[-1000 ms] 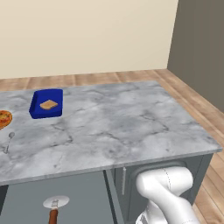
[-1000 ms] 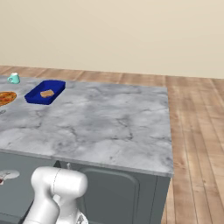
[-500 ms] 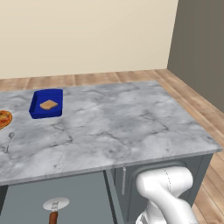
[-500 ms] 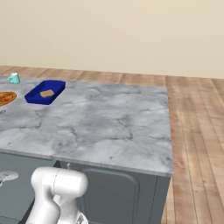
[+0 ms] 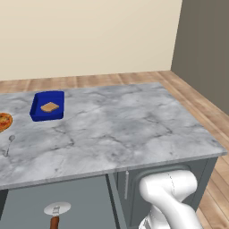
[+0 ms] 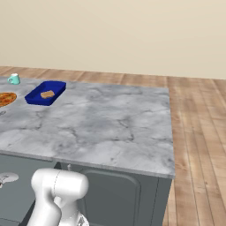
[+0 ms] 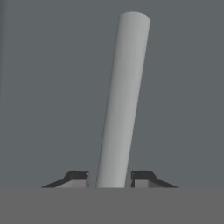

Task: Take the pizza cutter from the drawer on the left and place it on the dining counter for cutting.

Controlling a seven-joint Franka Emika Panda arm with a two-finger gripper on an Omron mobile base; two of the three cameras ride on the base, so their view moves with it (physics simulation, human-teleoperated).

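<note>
The drawer (image 5: pixel 27 206) on the left stands pulled out below the dining counter (image 5: pixel 116 129), a marble-topped island. The pizza cutter (image 5: pixel 57 211) lies inside it, silver wheel toward the counter and reddish-brown handle toward me; its wheel also peeks out at the left edge of the right base view (image 6: pixel 8 178). In the hand view, my gripper (image 7: pixel 109 177) straddles the cabinet door's silver bar handle (image 7: pixel 122 96). The fingertips (image 7: pixel 78 176) sit close on either side of the bar, with a thin gap on the left, so the jaws are slightly open.
On the marble top at the far left stand a blue tray (image 5: pixel 47 106) holding a piece of food, a pizza (image 5: pixel 3 120), a slim spoon (image 5: pixel 10 143) and a teal mug (image 6: pixel 14 79). A cabinet door with a vertical handle (image 5: pixel 126 183) is beside the drawer.
</note>
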